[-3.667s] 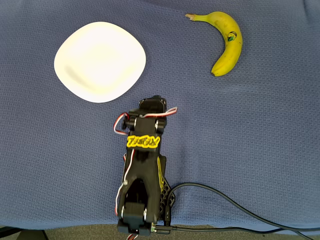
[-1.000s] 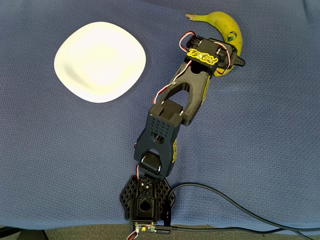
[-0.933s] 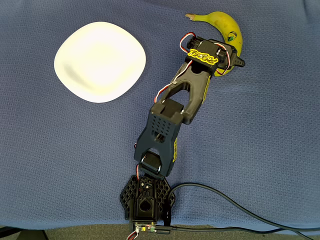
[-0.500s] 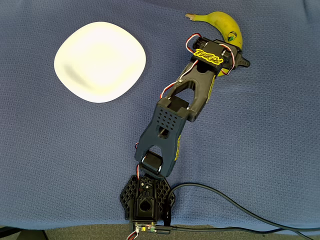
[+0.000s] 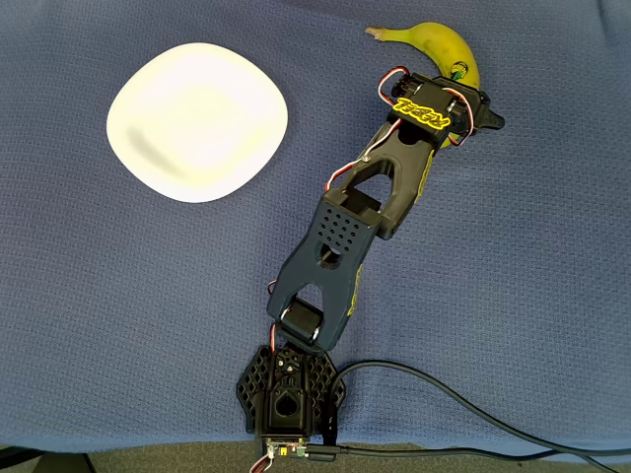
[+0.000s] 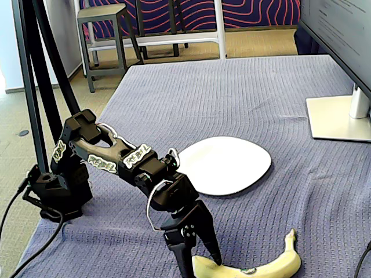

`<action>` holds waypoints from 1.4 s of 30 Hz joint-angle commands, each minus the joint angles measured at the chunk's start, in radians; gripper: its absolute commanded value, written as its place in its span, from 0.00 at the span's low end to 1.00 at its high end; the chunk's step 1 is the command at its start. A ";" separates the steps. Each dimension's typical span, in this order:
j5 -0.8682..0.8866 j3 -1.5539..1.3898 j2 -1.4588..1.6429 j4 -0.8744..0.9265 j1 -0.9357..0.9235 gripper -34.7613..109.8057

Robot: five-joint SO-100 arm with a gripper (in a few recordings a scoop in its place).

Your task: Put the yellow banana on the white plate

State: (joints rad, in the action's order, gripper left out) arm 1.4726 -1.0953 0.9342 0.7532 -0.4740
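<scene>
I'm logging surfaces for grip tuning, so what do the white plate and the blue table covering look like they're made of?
The white plate looks like glazed ceramic or melamine: smooth, with a soft sheen; which one is unclear. The table covering looks like woven fabric, matte, with a fine waffle texture and faint ripples in the fixed view.

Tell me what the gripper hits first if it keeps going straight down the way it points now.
Most likely the yellow banana. In the fixed view the gripper points down with its fingers spread over the banana's blunt end, one on each side. Whether they already touch it is unclear; below lies the blue cloth.
</scene>
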 commanded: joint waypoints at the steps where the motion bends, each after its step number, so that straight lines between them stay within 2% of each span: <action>1: -0.041 -0.028 0.040 -0.011 0.012 0.46; 6: -0.081 -0.084 0.080 0.043 0.049 0.48; 16: -0.094 -0.161 0.101 0.017 0.064 0.48; 28: -0.130 -0.118 0.087 -0.043 0.025 0.37; 36: -0.130 -0.118 0.101 -0.060 0.018 0.24; 42: -0.060 -0.114 0.140 -0.023 0.011 0.24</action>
State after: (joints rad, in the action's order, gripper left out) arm 1.3806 -1.2625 0.9603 0.7087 -0.4495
